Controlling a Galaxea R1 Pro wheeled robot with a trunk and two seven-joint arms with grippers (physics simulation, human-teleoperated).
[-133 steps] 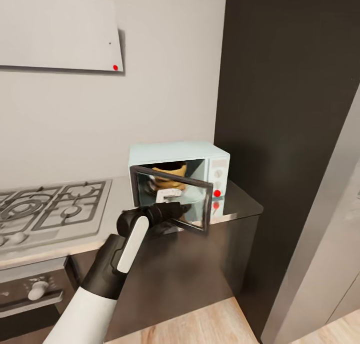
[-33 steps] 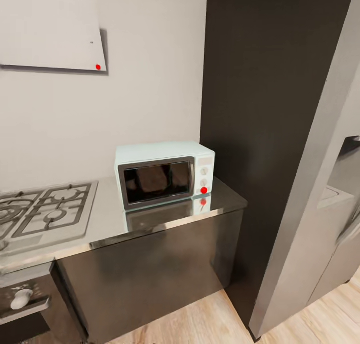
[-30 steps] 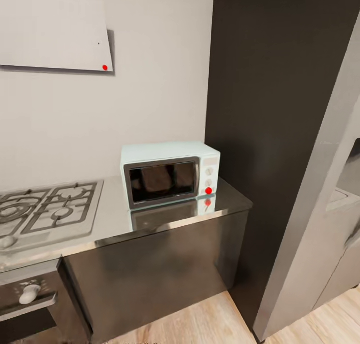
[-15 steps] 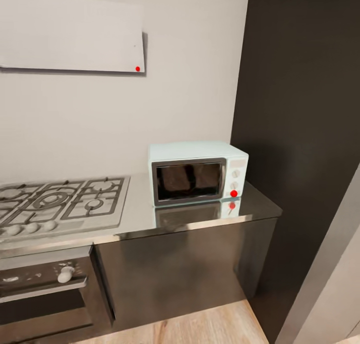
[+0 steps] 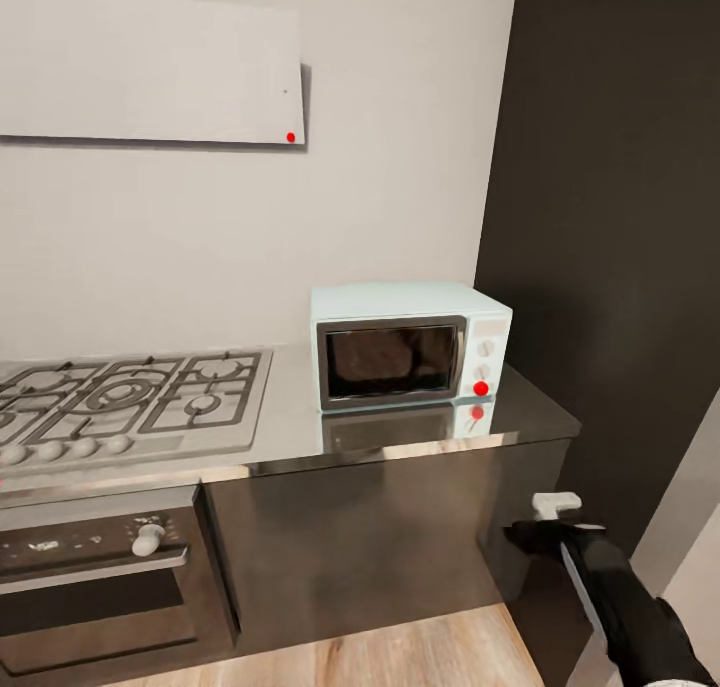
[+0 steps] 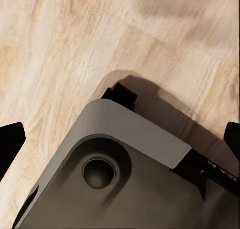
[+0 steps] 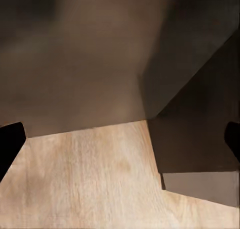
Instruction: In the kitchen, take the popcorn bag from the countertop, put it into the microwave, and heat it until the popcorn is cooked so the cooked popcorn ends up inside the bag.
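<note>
Right gripper low in front of the dark cabinet, below the microwave; fingers spread wide apart in the wrist view. Left gripper likewise spread, over wood floor. Microwave door shut, on the countertop, beside the hob. Popcorn bag unseen.

My head view is evenly and softly lit, the pale wall bright, the tall dark cabinet dull and shadowless. The range hood casts a thin shadow beneath it. The surface gleams, mirroring the microwave and its red dot, with glare on its front edge. My left wrist view is bright on wood flooring, with a soft shadow beside the grey base. My right wrist view is dim and blurred on the cabinets, bright on the floor.
</note>
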